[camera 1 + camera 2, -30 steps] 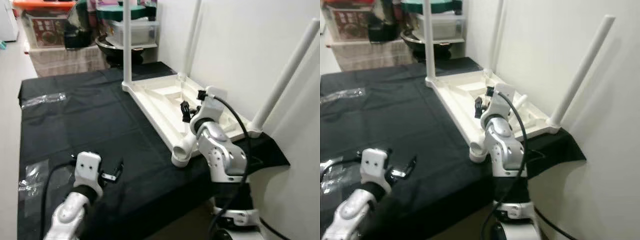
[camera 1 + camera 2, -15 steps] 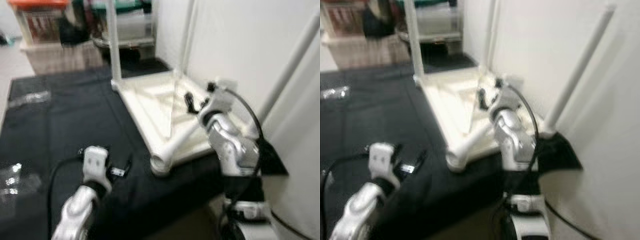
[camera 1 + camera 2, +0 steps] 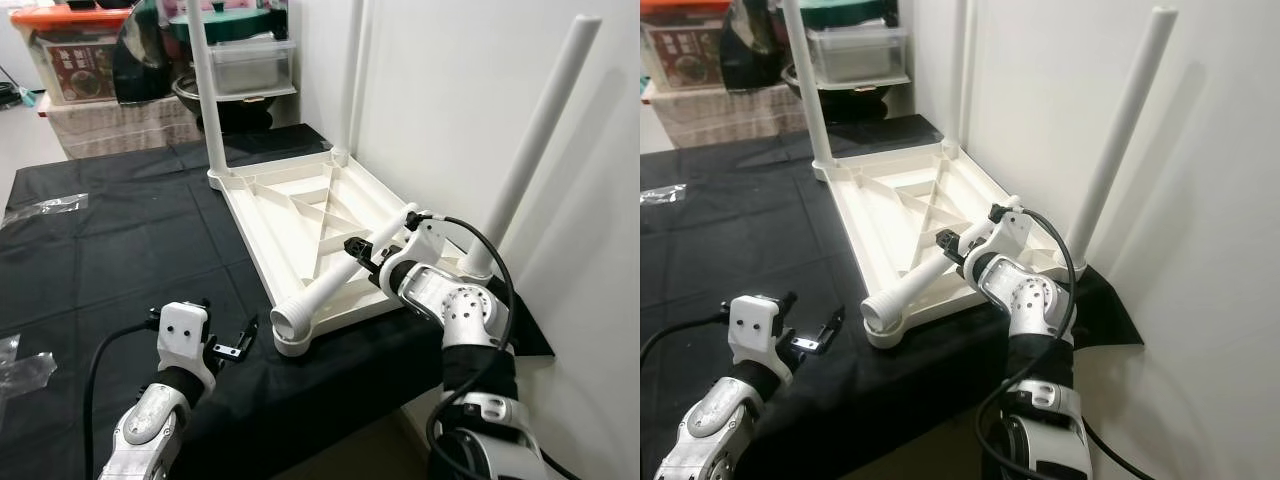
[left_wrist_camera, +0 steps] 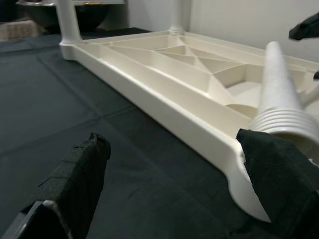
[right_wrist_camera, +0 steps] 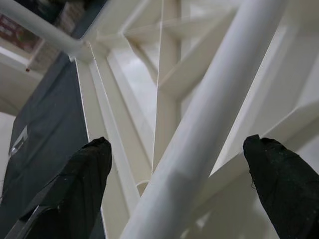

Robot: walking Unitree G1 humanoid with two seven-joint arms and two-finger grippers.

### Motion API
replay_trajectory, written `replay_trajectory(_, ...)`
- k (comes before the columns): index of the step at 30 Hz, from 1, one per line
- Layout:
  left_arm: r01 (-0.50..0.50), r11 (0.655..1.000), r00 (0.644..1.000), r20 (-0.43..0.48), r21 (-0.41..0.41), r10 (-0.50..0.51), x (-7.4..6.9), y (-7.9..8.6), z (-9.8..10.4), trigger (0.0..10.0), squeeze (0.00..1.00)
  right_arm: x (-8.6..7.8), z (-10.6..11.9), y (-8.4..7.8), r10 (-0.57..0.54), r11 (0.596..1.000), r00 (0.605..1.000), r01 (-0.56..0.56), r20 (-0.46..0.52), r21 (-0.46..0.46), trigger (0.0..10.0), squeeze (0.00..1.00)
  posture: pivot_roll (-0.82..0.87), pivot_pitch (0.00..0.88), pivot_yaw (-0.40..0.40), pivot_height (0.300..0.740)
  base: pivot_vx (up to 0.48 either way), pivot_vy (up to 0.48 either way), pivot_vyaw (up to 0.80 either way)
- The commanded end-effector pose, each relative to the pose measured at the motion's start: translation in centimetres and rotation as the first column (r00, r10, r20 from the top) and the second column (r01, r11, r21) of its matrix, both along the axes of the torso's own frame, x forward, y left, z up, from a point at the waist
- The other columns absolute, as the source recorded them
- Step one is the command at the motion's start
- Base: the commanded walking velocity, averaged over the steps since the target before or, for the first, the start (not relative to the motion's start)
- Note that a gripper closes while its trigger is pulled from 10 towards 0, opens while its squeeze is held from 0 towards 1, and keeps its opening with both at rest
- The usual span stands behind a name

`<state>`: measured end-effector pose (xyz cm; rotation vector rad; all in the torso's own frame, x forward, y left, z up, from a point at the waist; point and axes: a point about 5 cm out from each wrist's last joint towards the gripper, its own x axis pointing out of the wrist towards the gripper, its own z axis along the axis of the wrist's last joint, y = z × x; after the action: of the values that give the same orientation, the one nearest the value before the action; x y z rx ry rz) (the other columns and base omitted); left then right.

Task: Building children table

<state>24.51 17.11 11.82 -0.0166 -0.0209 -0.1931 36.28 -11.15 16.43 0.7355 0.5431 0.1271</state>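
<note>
Jaws apart, leg (image 3: 335, 283) seemingly lowered

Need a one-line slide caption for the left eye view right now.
Right gripper is open around a loose white plastic table leg lying with its end at the upturned white tabletop's near corner socket.

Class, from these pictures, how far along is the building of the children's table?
Three legs already stand upright in the corners of the upturned tabletop. The fourth leg lies slanted between the right gripper's open fingers, its threaded end at the near corner socket. Left: stand it up and screw it in. The left gripper hovers open nearby.
</note>
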Motion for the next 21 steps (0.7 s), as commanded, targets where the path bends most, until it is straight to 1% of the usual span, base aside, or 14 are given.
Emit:
replay_trajectory(1,-0.007,1.000,1.000,-0.004,-0.005,0.007,-0.1,0.1,-0.1,10.0,0.00,0.4,0.2,0.7,0.018,0.998,1.000,-0.018,0.000,0.055,10.0,0.00,0.07,0.000,-0.102,0.740,0.000,0.000,0.00)
replay_trajectory(2,-0.007,1.000,1.000,-0.004,-0.005,0.007,-0.1,0.1,-0.2,10.0,0.00,0.6,0.1,1.0,0.030,0.999,0.999,-0.030,-0.010,0.041,10.0,0.00,0.07,0.000,-0.102,0.740,0.000,0.000,0.00)
replay_trajectory(5,-0.008,1.000,1.000,-0.005,-0.004,0.008,-0.1,0.1,-0.2,10.0,0.00,0.7,0.1,1.1,0.037,0.999,0.999,-0.036,-0.019,0.026,10.0,0.00,0.07,0.000,-0.102,0.740,0.000,0.000,0.00)
replay_trajectory(7,-0.009,1.000,1.000,-0.004,-0.005,0.009,-0.2,0.1,-0.2,10.0,0.00,1.0,-1.1,1.4,0.032,0.998,0.996,-0.036,-0.088,-0.044,10.0,0.00,0.08,0.000,-0.112,0.740,0.000,0.000,0.00)
replay_trajectory(8,-0.010,1.000,1.000,-0.003,-0.004,0.010,-0.2,0.0,-0.1,10.0,0.00,1.1,-1.5,1.4,0.028,0.997,0.994,-0.035,-0.106,-0.067,10.0,0.00,0.08,0.000,-0.112,0.740,0.000,0.000,0.00)
replay_trajectory(10,-0.013,1.000,1.000,-0.002,-0.003,0.013,-0.2,0.1,-0.1,10.0,0.00,1.2,-1.8,1.5,0.025,0.996,0.992,-0.036,-0.125,-0.084,10.0,0.00,0.09,0.000,-0.119,0.740,0.000,0.000,0.00)
replay_trajectory(13,-0.023,1.000,1.000,-0.003,0.000,0.023,-0.3,0.3,-0.2,10.0,0.00,1.4,-2.6,1.7,0.027,0.982,0.985,-0.058,-0.172,-0.178,10.0,0.00,0.09,0.000,-0.129,0.740,0.000,0.000,0.00)
replay_trajectory(16,-0.024,1.000,1.000,-0.004,0.000,0.024,-0.3,0.3,-0.2,10.0,0.00,1.4,-2.7,1.7,0.024,0.979,0.984,-0.059,-0.177,-0.195,10.0,0.00,0.09,0.000,-0.129,0.740,0.000,0.000,0.00)
replay_trajectory(19,-0.028,1.000,1.000,-0.006,-0.002,0.028,-0.4,0.2,-0.3,10.0,0.00,1.5,-3.2,2.3,0.059,0.960,0.982,-0.105,-0.180,-0.259,10.0,0.00,0.09,0.000,-0.132,0.740,0.000,0.000,0.00)
replay_trajectory(20,-0.028,1.000,1.000,-0.006,-0.002,0.028,-0.4,0.2,-0.3,10.0,0.00,1.5,-3.2,2.3,0.059,0.960,0.982,-0.105,-0.180,-0.259,10.0,0.00,0.09,0.000,-0.132,0.740,0.000,0.000,0.00)
replay_trajectory(21,-0.028,1.000,1.000,-0.007,-0.002,0.028,-0.4,0.2,-0.3,10.0,0.00,1.4,-3.5,2.7,0.080,0.947,0.979,-0.133,-0.186,-0.292,10.0,0.00,0.08,0.000,-0.132,0.740,0.000,0.000,0.00)
